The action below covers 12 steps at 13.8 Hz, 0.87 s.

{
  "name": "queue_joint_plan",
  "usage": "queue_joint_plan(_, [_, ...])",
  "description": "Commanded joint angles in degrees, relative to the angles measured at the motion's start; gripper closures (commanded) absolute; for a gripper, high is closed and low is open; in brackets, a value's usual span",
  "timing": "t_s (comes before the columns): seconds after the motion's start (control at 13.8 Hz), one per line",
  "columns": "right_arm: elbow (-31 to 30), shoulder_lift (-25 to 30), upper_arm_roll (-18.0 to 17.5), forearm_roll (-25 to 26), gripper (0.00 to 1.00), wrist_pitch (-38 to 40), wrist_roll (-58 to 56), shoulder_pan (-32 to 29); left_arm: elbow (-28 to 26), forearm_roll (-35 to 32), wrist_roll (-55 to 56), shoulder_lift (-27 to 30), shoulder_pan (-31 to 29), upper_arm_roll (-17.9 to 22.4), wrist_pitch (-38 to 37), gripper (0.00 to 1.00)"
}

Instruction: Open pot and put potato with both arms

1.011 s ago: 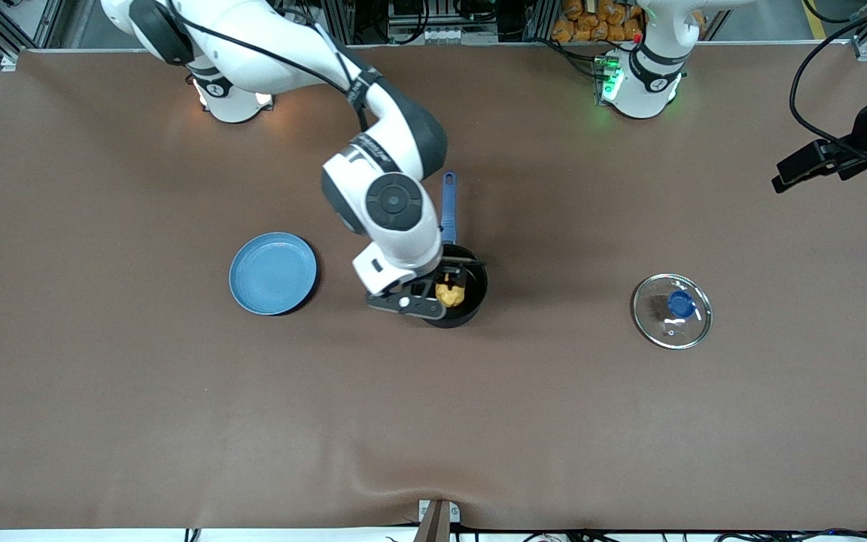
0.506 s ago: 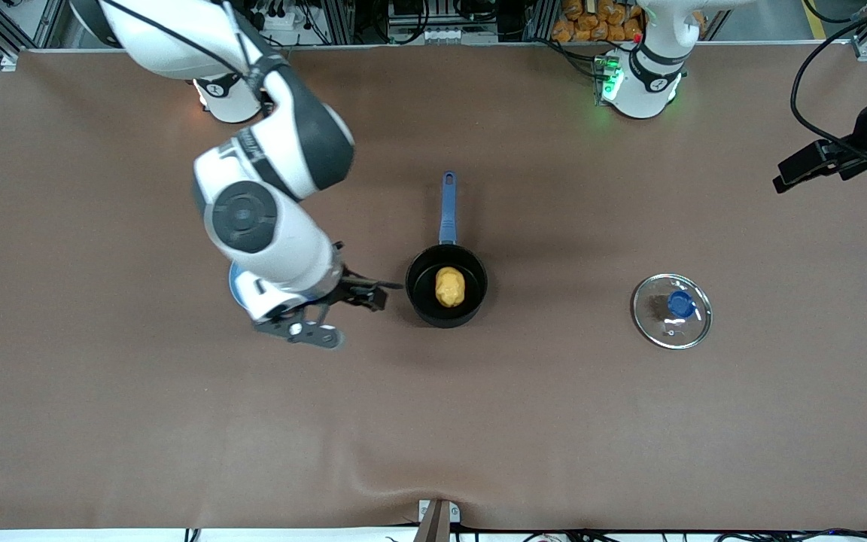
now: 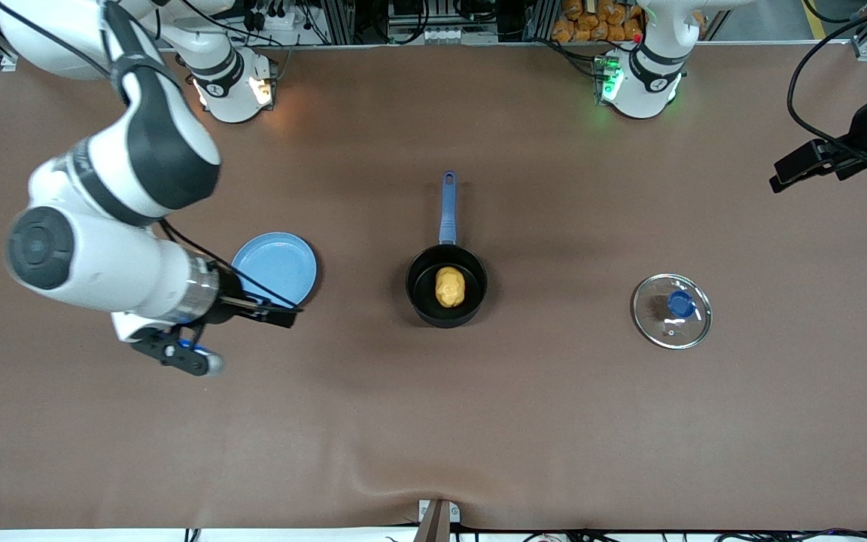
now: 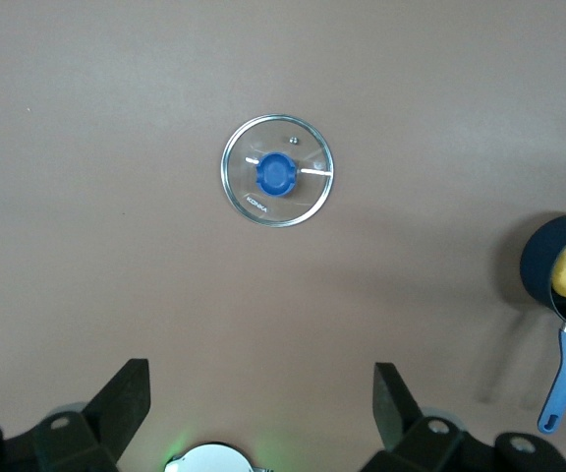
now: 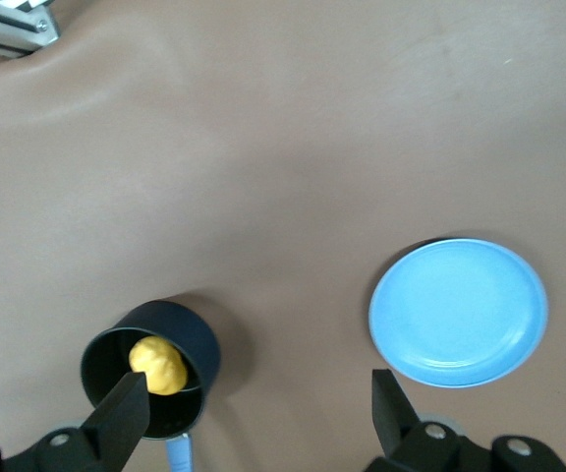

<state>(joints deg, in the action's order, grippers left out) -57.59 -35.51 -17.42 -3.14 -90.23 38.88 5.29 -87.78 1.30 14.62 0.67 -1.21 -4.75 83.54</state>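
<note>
The black pot stands open mid-table, its blue handle pointing toward the robot bases. The yellow potato lies inside it. The glass lid with its blue knob lies flat on the table toward the left arm's end. My right gripper is open and empty, over the table at the edge of the blue plate. My left gripper is open and empty, held high over the left arm's end of the table, waiting. The left wrist view shows the lid and pot. The right wrist view shows the pot and potato.
A flat blue plate lies between the pot and the right arm's end of the table, and it also shows in the right wrist view. The brown table cloth has a small wrinkle near the front edge.
My right gripper let go of the potato in the pot and drew away past the blue plate toward the right arm's end. The left arm has not moved.
</note>
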Motion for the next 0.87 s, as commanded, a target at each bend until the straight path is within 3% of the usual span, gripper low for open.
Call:
queue_joint_plan(0.0, [-1.56,3.34,-1.48,1.29,0.0,2.86,-3.89,-3.61,0.95,0.45,-0.03,-0.23,-0.02,-0.26,-0.31,0.0])
queue_joint_plan(0.29, [-1.56,6.68,0.18,3.58,0.0,5.77,-11.98,-5.9,0.77,0.45,0.05,-0.23,-0.02,-0.26,-0.31,0.0])
queue_joint_plan(0.58, [-2.78,12.21,6.78,3.93,0.0,10.77,-21.7,-5.2,0.86,0.45,-0.12,-0.23,-0.28,-0.17,-0.31,0.0])
queue_joint_plan(0.79, [-8.65,18.61,10.64,4.02,0.0,11.57,-27.02,-5.2,0.77,0.45,-0.91,-0.14,-0.63,0.18,-0.4,0.0])
